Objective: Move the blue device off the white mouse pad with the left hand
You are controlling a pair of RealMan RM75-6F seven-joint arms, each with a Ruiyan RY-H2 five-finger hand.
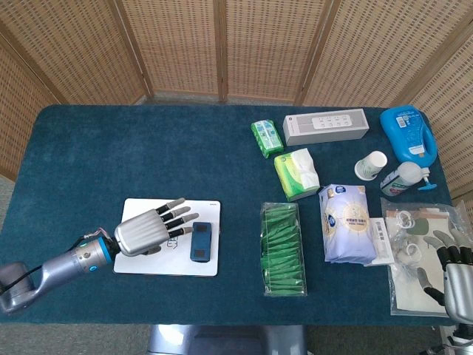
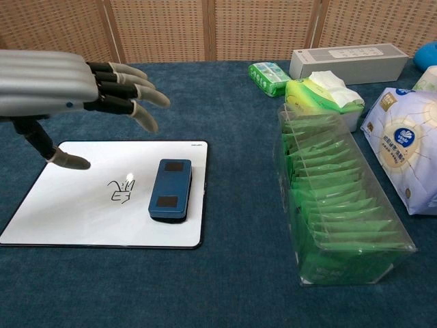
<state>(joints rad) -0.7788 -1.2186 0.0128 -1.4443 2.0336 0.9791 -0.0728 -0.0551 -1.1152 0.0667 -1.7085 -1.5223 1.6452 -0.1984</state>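
The blue device (image 1: 200, 242) (image 2: 169, 189) lies flat on the right part of the white mouse pad (image 1: 144, 251) (image 2: 61, 212), which bears a small black drawing. My left hand (image 1: 145, 230) (image 2: 65, 85) hovers open above the pad's left half, fingers stretched toward the device and stopping just short of it. It holds nothing. My right hand (image 1: 453, 271) shows at the head view's lower right corner, resting over a clear plastic bag, fingers loosely curled and empty.
A clear box of green packets (image 1: 282, 249) (image 2: 334, 205) stands right of the pad. Further right and back lie a white tissue pack (image 1: 347, 222), green tissue packs (image 1: 295, 172), a grey box (image 1: 326, 126), a blue jug (image 1: 408, 133) and a cup (image 1: 371, 165).
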